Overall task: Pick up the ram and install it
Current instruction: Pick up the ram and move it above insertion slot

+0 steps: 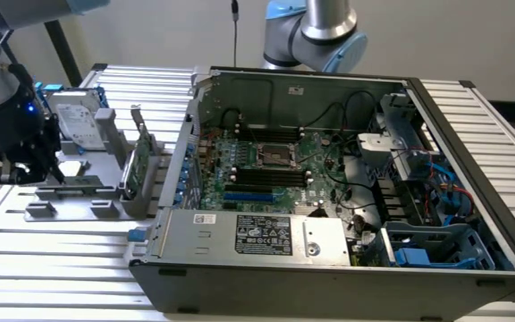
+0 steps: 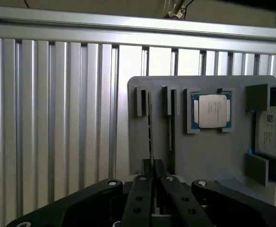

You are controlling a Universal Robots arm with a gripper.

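On the counter point(image 1: 61, 268), the holder point(image 1: 70, 208) sits at the exterior view's left of the case point(image 1: 329, 288), with the claw point(image 2: 153, 166) above the holder.

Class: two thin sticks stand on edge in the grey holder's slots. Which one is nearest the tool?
The ram farther from the silver processor: it runs straight to the tool, while the other stick stands between it and the processor.

Open computer case point(image 1: 329, 292) on slatted table point(image 1: 51, 268), claw point(image 1: 29, 176) at gray parts holder point(image 1: 70, 209).
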